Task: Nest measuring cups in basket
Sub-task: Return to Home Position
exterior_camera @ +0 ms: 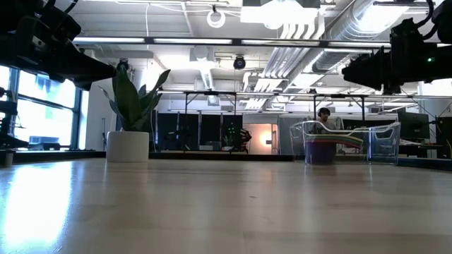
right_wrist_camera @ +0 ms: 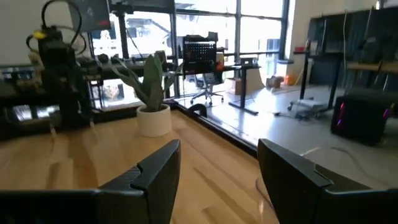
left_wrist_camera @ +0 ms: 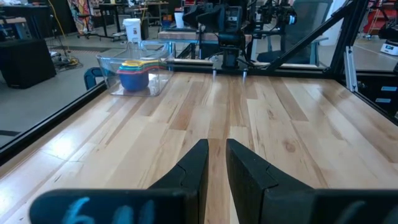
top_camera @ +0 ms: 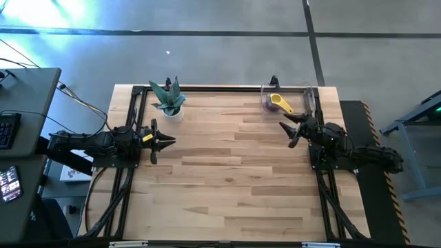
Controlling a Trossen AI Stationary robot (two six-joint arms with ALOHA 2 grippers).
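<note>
To find the small scoop-shaped plastic measuring cups (top_camera: 278, 102), look into the clear rectangular plastic basket (top_camera: 308, 96) at the far right corner of the pale wooden table (top_camera: 227, 179): nested there in one stack, yellow on top in the high view, purple at the bottom through the clear wall, short flat handles lying to one side. Probably very light and stiff, of smooth and rather slippery plastic; not fragile, but easy to tip or to push apart. Better to pinch the whole stack across the gathered handles, or over the rim of the outer cup, than to take one cup alone. As for the basket, likely also light and ready to slide on the wood; best to clamp one thin wall from above. Nothing held at present. As for the right gripper (top_camera: 288, 134): just beside the basket, raised above the table, fingers half open and empty. As for the left gripper (top_camera: 169, 141): well apart at the left side, near the white potted plant (top_camera: 169, 105), fingers nearly together, only a thin slit between, on nothing.
</note>
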